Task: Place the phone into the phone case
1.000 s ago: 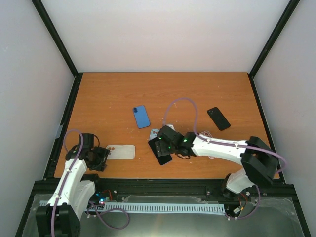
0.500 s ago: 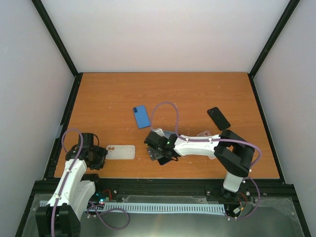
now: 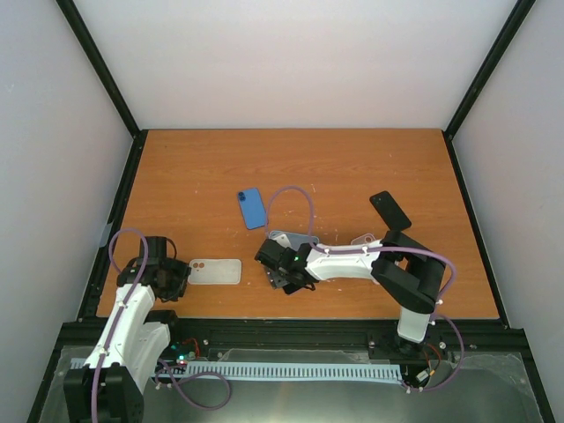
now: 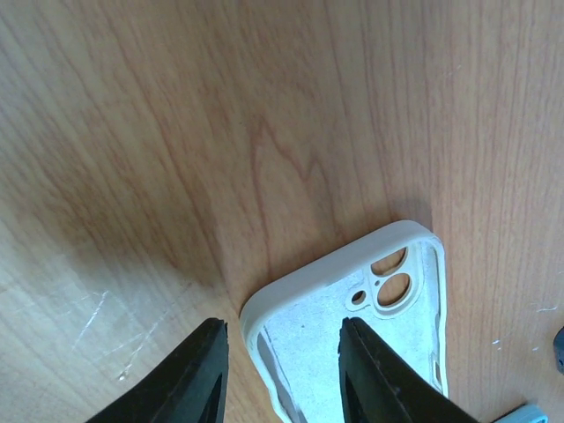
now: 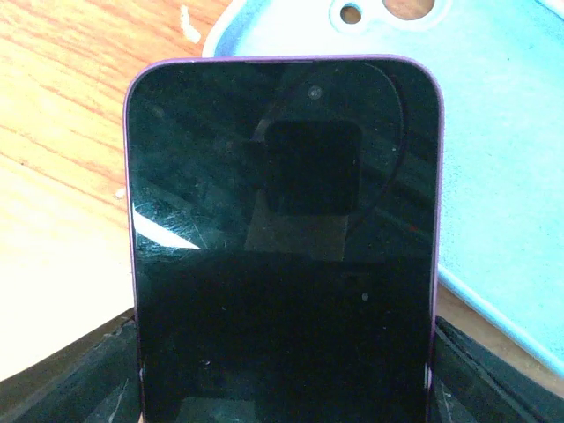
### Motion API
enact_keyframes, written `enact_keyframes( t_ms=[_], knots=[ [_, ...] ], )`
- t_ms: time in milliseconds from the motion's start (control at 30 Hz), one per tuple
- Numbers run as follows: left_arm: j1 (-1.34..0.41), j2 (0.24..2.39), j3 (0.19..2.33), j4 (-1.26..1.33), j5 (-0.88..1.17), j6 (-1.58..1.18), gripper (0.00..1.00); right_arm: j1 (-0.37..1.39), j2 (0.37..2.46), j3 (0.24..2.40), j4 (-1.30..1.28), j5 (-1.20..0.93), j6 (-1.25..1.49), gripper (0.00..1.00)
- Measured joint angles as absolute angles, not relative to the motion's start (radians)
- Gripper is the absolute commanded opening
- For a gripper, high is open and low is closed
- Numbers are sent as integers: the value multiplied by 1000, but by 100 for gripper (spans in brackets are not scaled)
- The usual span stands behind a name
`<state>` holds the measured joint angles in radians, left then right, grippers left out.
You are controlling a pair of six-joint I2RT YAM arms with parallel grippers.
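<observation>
A black-screened phone with a purple rim (image 5: pixel 282 247) is held flat between the jaws of my right gripper (image 5: pixel 286 374). Just beyond it lies a light blue phone case (image 5: pixel 493 167), open side up. In the top view the right gripper (image 3: pixel 280 269) holds the phone (image 3: pixel 287 279) at the near middle of the table, next to the pale case (image 3: pixel 293 238). A white phone case (image 4: pixel 352 335) lies open side up at the near left. My left gripper (image 4: pixel 282 388) is open, one finger on each side of that case's corner. It also shows in the top view (image 3: pixel 174 278) beside the white case (image 3: pixel 216 270).
A blue phone (image 3: pixel 253 208) lies behind the middle. A black phone (image 3: pixel 389 211) lies at the right. A clear case (image 3: pixel 366 240) peeks out behind the right forearm. The right arm's cable loops above the table. Black frame posts edge the wooden table (image 3: pixel 291 167).
My right gripper has come down and closed on the phone, and its arm has folded in. The left arm has barely moved.
</observation>
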<state>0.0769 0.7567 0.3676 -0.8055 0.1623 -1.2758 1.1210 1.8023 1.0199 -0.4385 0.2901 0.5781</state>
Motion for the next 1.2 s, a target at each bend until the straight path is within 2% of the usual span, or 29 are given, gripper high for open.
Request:
enact_keyframes(
  t_ms=[167, 267, 500, 600, 733, 1067, 1200],
  knots=[
    [77, 757, 368, -793, 167, -1280, 25, 1123, 1794, 1004, -416, 301, 571, 62],
    [77, 758, 368, -783, 168, -1284, 24, 1123, 1770, 978, -413, 304, 569, 60],
    [77, 770, 368, -796, 181, -1300, 40, 1123, 1644, 910, -430, 308, 570, 55],
    [77, 765, 368, -811, 205, -1311, 41, 1123, 1586, 904, -426, 317, 570, 54],
    [77, 756, 366, -814, 232, -1321, 33, 1123, 1539, 897, -421, 330, 573, 53],
    [77, 811, 344, -800, 248, -1340, 26, 1123, 1496, 887, -422, 350, 573, 52],
    [78, 842, 339, -777, 255, -1350, 11, 1123, 1474, 874, -428, 358, 574, 52]
  ],
)
